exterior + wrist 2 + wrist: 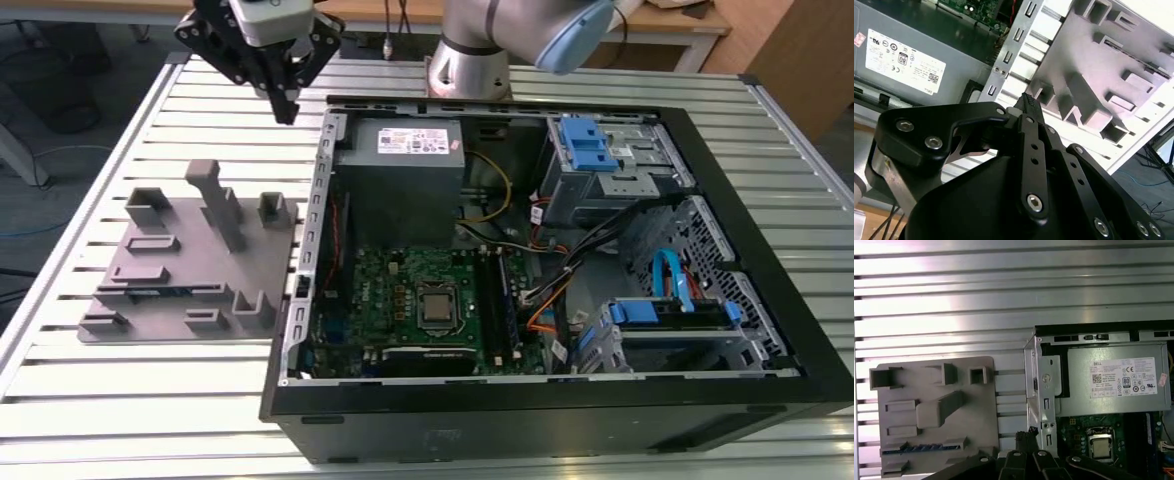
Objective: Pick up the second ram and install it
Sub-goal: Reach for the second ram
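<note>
- The gripper (283, 106) is hanging pinched shut, empty, near the bench's (127, 130) far edge.
- Descending unopened, it'd be unable to grip the second ram (921, 448) in its tray (979, 405).

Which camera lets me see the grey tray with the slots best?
The first wrist view: it looks straight down on the grey tray, so its slots show plainly. The exterior view shows the grey tray whole but slanted. The second wrist view catches part of it beyond the gripper.
</note>
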